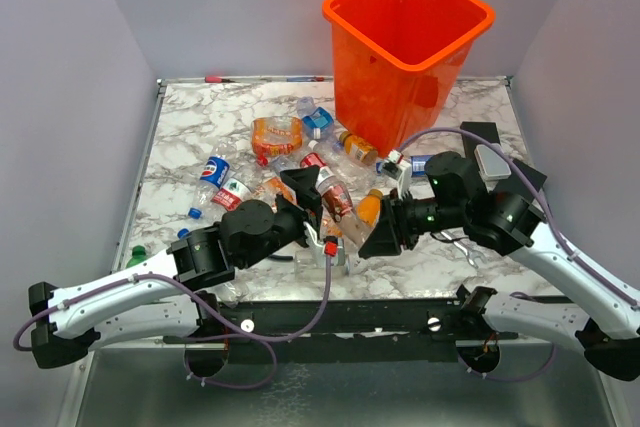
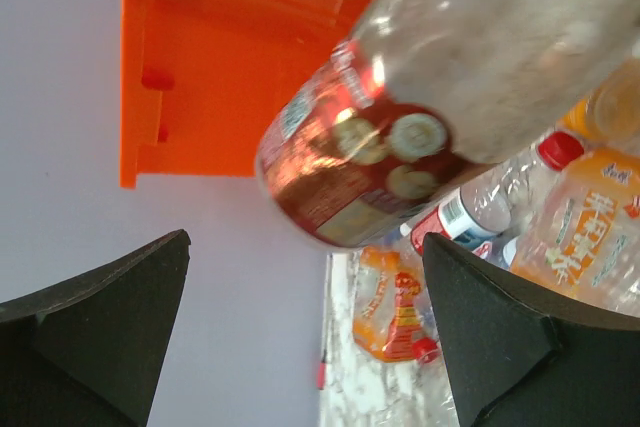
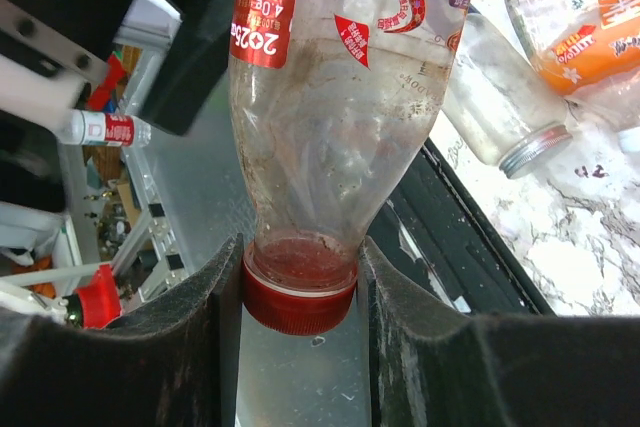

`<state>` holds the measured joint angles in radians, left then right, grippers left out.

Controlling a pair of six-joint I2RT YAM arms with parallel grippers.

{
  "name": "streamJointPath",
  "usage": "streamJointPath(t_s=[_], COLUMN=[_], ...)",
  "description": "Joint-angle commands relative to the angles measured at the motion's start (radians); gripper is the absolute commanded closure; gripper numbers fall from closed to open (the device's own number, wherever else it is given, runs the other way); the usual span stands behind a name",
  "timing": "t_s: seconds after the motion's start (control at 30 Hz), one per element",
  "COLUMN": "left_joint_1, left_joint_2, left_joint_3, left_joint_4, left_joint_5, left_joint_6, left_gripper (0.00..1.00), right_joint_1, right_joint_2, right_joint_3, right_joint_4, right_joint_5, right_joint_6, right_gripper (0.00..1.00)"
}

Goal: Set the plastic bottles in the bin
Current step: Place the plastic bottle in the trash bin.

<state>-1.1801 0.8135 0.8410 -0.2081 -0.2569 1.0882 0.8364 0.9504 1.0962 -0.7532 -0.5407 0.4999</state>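
- Clear crumpled plastic bottle w/ red label and red cap (image 3: 320, 127): held in the air btwn the two arms, above the near part of the white-grey marble table (image 1: 190, 137); cap end is over the table, not past the edge; well apart from the bin.
- Right gripper (image 3: 300, 259): claw pinched tight on the red cap only, one pad each side; nothing else in it.
- Left gripper (image 2: 305, 247): claw spread wide, holding nothing; the bottle's labelled body sits just ahead, btwn the fingers (image 2: 110, 317); can't tell if it touches them.
- Tall square bright-orange translucent plastic bin (image 1: 400, 77): upright at the far side of the table, rim high above the pile; other bottles, incl. an orange-labelled bottle (image 3: 570, 7), lie scattered in front of it.
- Risks, as I judge them: cap-only grip means a long lever, so the body may swing or twist out on the move; a drop here prob. lands on the table; arms are crowded, so a move could clip the left fingers; a low carry could hit the bin wall or sweep loose bottles.
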Motion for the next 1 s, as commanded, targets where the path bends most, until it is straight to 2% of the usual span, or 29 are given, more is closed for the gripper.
streamJointPath(t_s=[0.0, 0.3, 0.37, 0.47, 0.67, 0.83, 0.87, 0.97], left_joint_1=[-0.030, -0.096, -0.101, -0.105, -0.105, -0.105, -0.105, -0.105], left_joint_2=[0.019, 0.072, 0.078, 0.086, 0.095, 0.095, 0.095, 0.091], left_joint_3=[0.049, 0.107, 0.111, 0.108, 0.099, 0.102, 0.102, 0.098], left_joint_4=[-0.102, -0.216, -0.221, -0.221, -0.220, -0.218, -0.217, -0.206], left_joint_5=[0.024, 0.002, 0.000, -0.016, -0.039, -0.044, -0.046, -0.051], left_joint_6=[0.206, 0.270, 0.275, 0.275, 0.275, 0.275, 0.276, 0.263], left_gripper=[0.01, 0.01, 0.04, 0.13, 0.46, 0.59, 0.61, 0.66], right_joint_1=[0.000, 0.000, 0.000, 0.000, 0.000, 0.000, 0.000, 0.000], right_joint_2=[0.056, 0.145, 0.154, 0.158, 0.153, 0.146, 0.145, 0.130], right_joint_3=[0.059, 0.119, 0.126, 0.132, 0.148, 0.156, 0.163, 0.195], right_joint_4=[-0.025, -0.011, -0.017, -0.024, -0.035, -0.039, -0.046, -0.069], right_joint_5=[-0.068, -0.137, -0.140, -0.138, -0.142, -0.150, -0.149, -0.108], right_joint_6=[-0.032, -0.048, -0.053, -0.058, -0.061, -0.067, -0.073, -0.083], right_gripper=[1.00, 1.00, 1.00, 1.00, 1.00, 0.99, 0.89, 0.50])
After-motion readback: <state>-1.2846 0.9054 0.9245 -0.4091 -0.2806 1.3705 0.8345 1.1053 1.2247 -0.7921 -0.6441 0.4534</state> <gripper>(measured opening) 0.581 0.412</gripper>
